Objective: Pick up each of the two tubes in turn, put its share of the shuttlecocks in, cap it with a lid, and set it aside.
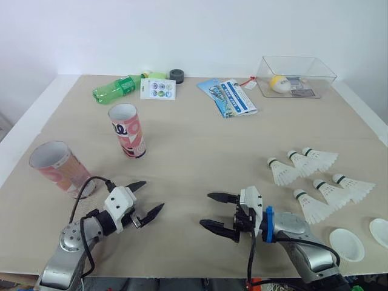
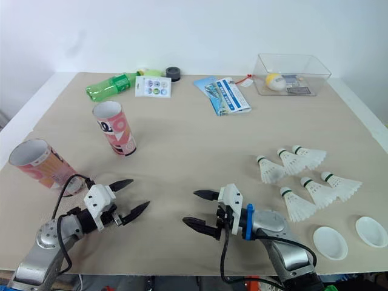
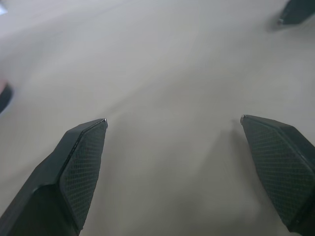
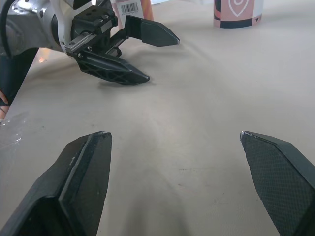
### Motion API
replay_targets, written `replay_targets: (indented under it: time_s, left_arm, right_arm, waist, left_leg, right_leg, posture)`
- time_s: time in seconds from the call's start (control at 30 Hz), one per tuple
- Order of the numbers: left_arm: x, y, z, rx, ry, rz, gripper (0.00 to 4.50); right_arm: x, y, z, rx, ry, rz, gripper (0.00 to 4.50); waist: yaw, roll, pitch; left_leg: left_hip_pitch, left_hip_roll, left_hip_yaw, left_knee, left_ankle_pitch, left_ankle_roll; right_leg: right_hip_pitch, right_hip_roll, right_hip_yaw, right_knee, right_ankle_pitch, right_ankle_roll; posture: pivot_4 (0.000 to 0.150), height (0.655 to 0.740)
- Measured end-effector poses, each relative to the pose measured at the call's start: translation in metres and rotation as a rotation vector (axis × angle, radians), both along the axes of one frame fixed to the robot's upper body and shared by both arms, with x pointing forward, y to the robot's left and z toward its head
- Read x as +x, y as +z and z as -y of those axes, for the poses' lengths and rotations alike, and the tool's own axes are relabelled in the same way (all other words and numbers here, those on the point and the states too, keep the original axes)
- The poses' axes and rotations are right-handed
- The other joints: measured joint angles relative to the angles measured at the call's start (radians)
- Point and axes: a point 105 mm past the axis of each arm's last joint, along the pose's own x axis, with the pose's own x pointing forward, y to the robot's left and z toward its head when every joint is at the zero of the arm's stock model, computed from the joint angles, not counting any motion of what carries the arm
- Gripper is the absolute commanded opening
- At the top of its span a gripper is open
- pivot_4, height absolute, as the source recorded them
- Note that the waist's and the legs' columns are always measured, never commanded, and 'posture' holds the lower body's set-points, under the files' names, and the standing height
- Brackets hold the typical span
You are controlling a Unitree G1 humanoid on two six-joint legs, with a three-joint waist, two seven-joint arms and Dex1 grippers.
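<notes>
Left pincer, low over the near edge of the surface, gapes wide and empty; the near tube stands open-topped just to its left and the far tube further back, neither touched. Right pincer faces it, also spread wide with nothing between its fingers. Six shuttlecocks lie clustered well to the right of it, and two lids rest nearer the edge beyond them.
</notes>
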Motion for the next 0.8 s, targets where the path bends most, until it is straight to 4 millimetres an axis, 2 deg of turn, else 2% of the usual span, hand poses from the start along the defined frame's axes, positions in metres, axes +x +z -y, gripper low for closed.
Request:
replay_targets:
  time_s: [0.1,0.27,0.33,0.6,0.8]
  left_arm:
    - [-0.009,0.002,-0.006,-0.079,0.151,0.005,4.5]
    - [-0.041,-0.01,-0.015,-0.155,0.439,-0.029,4.5]
    - [-0.047,-0.011,-0.02,-0.178,0.558,-0.025,4.5]
    - [-0.053,-0.008,-0.065,-0.169,0.982,0.052,4.5]
    - [-0.048,-0.004,-0.081,-0.197,1.09,0.084,4.5]
  right_arm:
    - [0.005,0.006,-0.003,0.002,0.02,0.015,4.47]
    - [0.014,0.016,-0.008,-0.002,0.05,0.048,4.47]
    - [0.016,0.016,-0.009,-0.004,0.061,0.044,4.47]
    - [0.021,0.021,-0.013,-0.011,0.11,0.056,4.47]
    - [0.026,0.024,-0.018,-0.006,0.131,0.063,4.47]
  waist:
    - [-0.003,0.0,0.0]
    - [-0.002,-0.001,0.001]
    - [-0.002,-0.002,0.001]
    - [-0.005,-0.005,0.003]
    - [-0.006,-0.005,0.003]
  left_leg:
    - [0.0,0.0,0.001,0.0,-0.001,-0.001]
    - [-0.001,0.0,0.001,0.0,-0.001,-0.001]
    - [-0.001,-0.001,0.0,0.001,-0.001,-0.001]
    - [-0.002,-0.001,0.001,0.011,-0.006,-0.005]
    - [-0.005,-0.001,-0.001,0.01,-0.007,-0.004]
  right_leg:
    - [0.0,0.0,0.001,0.0,0.0,0.0]
    - [-0.001,0.0,0.001,0.0,-0.001,0.0]
    - [-0.001,0.0,0.001,0.0,-0.001,0.0]
    - [-0.001,-0.001,0.002,-0.001,-0.001,0.0]
    - [0.0,0.001,0.001,-0.001,-0.001,0.001]
  posture:
    - [0.15,0.74]
    - [0.15,0.74]
    - [0.15,0.74]
    - [0.15,0.74]
    - [0.15,0.74]
